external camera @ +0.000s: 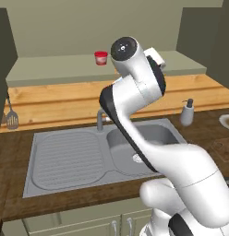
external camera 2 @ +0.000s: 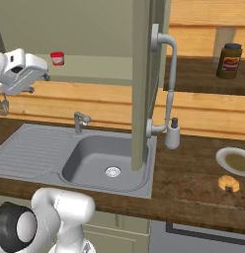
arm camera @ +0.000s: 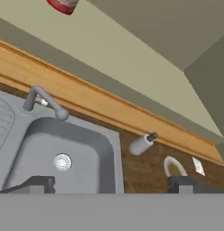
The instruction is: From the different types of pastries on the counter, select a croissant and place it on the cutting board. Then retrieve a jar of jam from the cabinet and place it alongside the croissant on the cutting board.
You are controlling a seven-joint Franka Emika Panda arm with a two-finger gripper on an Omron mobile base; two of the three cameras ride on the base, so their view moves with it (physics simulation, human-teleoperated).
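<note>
I judge the small golden-orange crescent croissant (external camera 2: 228, 183) already boarded, while my fingers (arm camera: 113, 184), spread wide and empty, face the shelved tiny red-topped jam jar (external camera: 101, 58).

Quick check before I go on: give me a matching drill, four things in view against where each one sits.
Things:
1. croissant
2. red-topped jar
3. soap bottle
4. brown jar

Places:
A. on the open cabinet shelf above the sink
B. on the counter beside the sink's right rim
C. on the board near a plate
D. on the dark shelf at upper right

Pairs: 1-C, 2-A, 3-B, 4-D
</note>
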